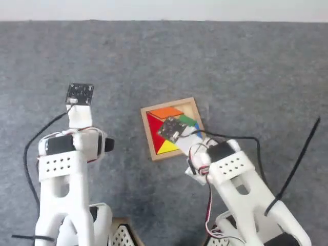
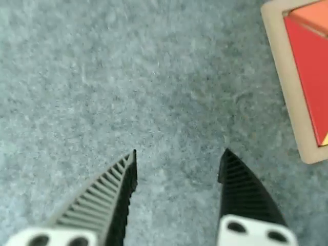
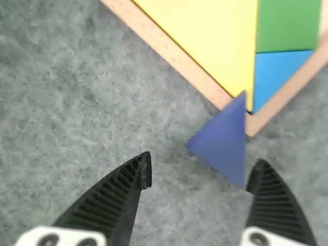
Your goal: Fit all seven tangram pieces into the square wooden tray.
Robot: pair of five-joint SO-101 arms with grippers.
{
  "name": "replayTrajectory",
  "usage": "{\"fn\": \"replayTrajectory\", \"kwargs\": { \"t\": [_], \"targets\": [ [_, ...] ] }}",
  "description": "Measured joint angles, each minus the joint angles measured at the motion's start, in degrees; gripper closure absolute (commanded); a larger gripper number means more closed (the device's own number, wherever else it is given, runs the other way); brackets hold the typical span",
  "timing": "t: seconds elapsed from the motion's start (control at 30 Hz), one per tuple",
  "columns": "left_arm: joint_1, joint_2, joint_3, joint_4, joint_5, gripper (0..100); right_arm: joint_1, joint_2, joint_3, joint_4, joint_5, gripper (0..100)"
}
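Right jaws, wide, face dark blue triangle [image 3: 223, 141] overlapping tray [image 3: 169, 49] corner; left jaws wide over carpet [image 2: 128, 77].

1 tray [image 2: 290, 77], 6 visible tangram pieces [image 3: 205, 31], 2 tools [image 2: 178, 159] [image 3: 203, 164].

pale wood tray [image 1: 170, 101] (smooth rim); matt painted pieces; rough grey carpet-like cloth [image 1: 246, 66].

Two white plastic arms, left arm [image 1: 60, 165] and right arm [image 1: 237, 169], with dotted vent holes and black cables [image 1: 299, 156]; left pincer [image 2: 179, 152] and right pincer [image 3: 203, 159] have black ribbed fingers [image 2: 110, 200] on white screw-holed bases.
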Motion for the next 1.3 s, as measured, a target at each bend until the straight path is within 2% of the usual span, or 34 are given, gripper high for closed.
{"fn": "replayTrajectory", "kwargs": {
  "t": [0.2, 0.37, 0.87, 1.3],
  "targets": [
    [0.0, -0.1, 2.1, -2.8, 0.2, 75, 0.0, 0.0, 5.0, -4.3, 2.1, 76.5],
    [0.0, -0.1, 2.7, -3.1, 0.2, 75, 3.7, -0.4, 5.2, -4.7, 2.1, 70.3],
    [0.0, -0.1, 2.7, -3.1, 0.2, 75, 4.5, -0.3, 4.9, -8.3, 2.5, 70.1],
    [0.0, -0.1, 2.7, -3.1, 0.2, 75, 4.9, 11.4, 1.0, -12.7, 3.4, 70.2]
  ]
}}
